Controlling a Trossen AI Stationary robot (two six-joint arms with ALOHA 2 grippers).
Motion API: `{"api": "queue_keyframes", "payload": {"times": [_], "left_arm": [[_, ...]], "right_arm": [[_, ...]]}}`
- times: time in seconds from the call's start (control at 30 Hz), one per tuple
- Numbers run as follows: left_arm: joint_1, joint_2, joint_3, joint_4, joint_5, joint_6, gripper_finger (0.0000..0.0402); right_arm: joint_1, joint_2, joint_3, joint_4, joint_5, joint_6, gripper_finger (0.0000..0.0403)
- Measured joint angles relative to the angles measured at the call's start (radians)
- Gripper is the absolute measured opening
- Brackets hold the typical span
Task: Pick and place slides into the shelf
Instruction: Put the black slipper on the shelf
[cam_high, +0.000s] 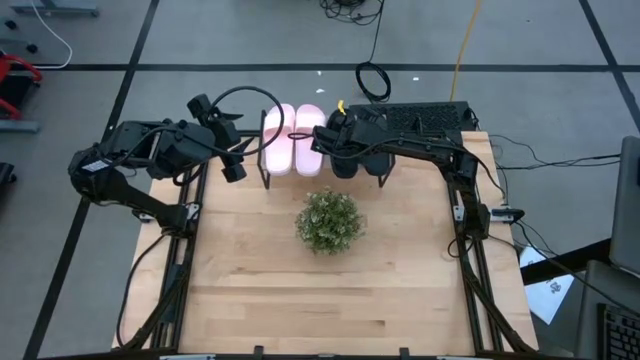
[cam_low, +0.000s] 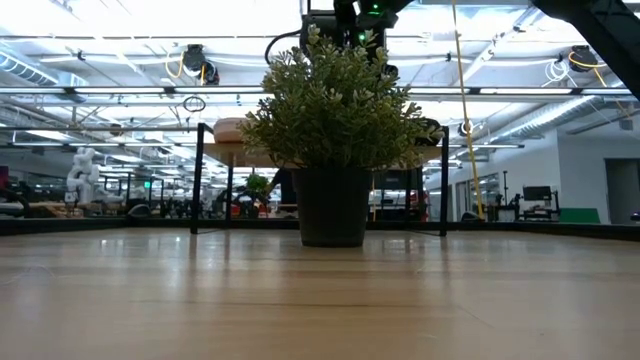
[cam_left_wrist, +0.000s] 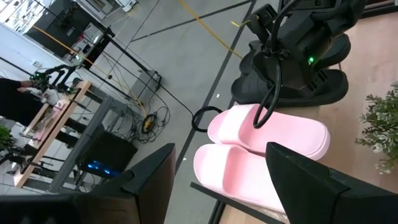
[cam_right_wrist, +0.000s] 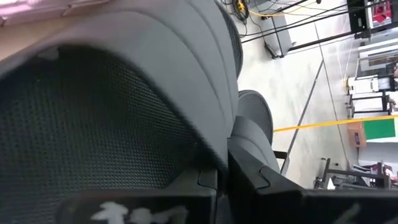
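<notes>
The shelf (cam_high: 266, 172) stands at the table's far edge; in the low view its plank (cam_low: 228, 130) shows behind the plant. Two pink slides (cam_high: 293, 140) lie side by side on its left half, soles down, and show close in the left wrist view (cam_left_wrist: 261, 149). Two black slides (cam_left_wrist: 292, 87) sit on its right half, under my right gripper (cam_high: 335, 140). My left gripper (cam_left_wrist: 230, 193) is open and hovers just left of the shelf (cam_high: 232, 162), pointing at the pink pair and touching nothing. My right gripper is on one black slide (cam_right_wrist: 124, 93), which fills its wrist view from very close. It comes from above the shelf's right half. The slide itself hides the place of contact, so the part held cannot be told. The other black slide (cam_right_wrist: 252, 121) lies just beyond.
A potted plant (cam_high: 329, 221) stands mid-table in front of the shelf, and its pot (cam_low: 332, 205) blocks the low view. A black keyboard-like unit (cam_high: 430, 117) lies at the far right corner. The near half of the tabletop (cam_high: 330, 300) is bare wood.
</notes>
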Motion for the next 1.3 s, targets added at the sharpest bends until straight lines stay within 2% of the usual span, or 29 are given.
{"api": "queue_keyframes", "payload": {"times": [0.3,0.73,1.03,1.3], "left_arm": [[0.0,0.0,0.0,0.0,0.0,-0.001,0.0255],[0.0,0.0,0.0,0.001,0.001,-0.004,0.0255],[0.0,0.0,0.0,0.004,0.002,-0.027,0.0255],[0.0,0.0,0.0,0.004,0.003,-0.027,0.0255]], "right_arm": [[0.001,0.0,0.0,-0.02,0.018,-0.003,0.0001],[0.003,-0.001,0.0,0.056,0.013,0.0,0.0001],[-0.001,-0.001,0.001,0.053,0.013,0.12,0.0001],[0.0,-0.001,0.002,0.054,-0.004,0.152,0.0001]]}}
